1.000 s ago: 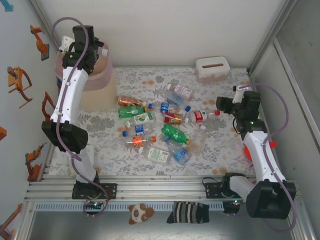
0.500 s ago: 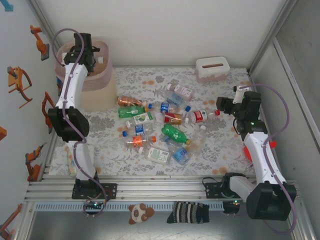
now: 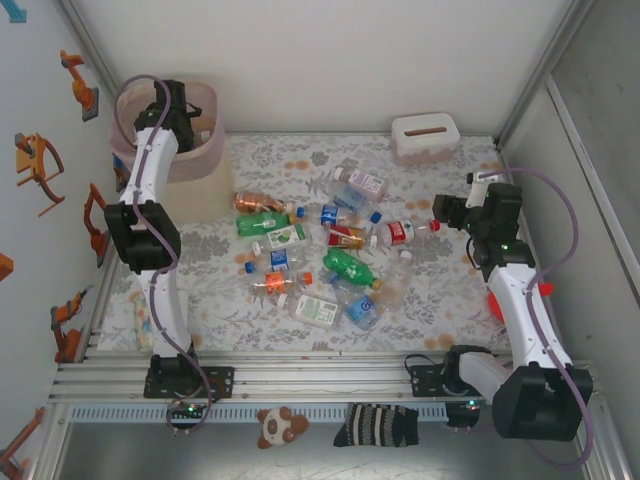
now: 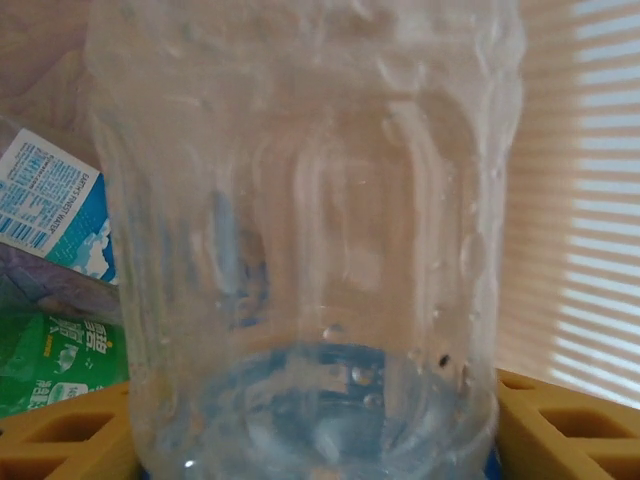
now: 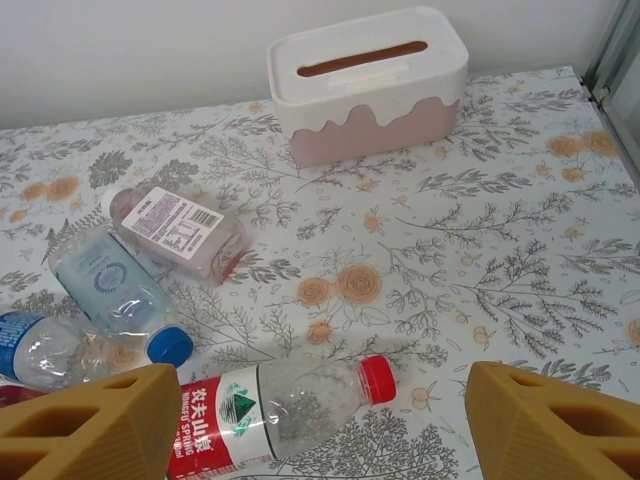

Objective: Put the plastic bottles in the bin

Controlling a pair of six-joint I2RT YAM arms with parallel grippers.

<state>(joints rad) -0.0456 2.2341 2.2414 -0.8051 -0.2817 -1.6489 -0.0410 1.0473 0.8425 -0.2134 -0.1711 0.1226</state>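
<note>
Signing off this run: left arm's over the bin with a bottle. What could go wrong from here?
1. The clear bottle sits between the left jaws over the bin; whether it is free is unclear, so it may ride back out.
2. The red-labelled bottle below the open right jaws lies on its side and may roll when pinched.

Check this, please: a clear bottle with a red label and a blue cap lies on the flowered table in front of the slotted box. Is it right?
Not quite: the cap of that clear bottle is red, not blue; the right wrist view shows it. The rest holds: it has a red label and lies on the flowered table in front of the slotted box.
</note>
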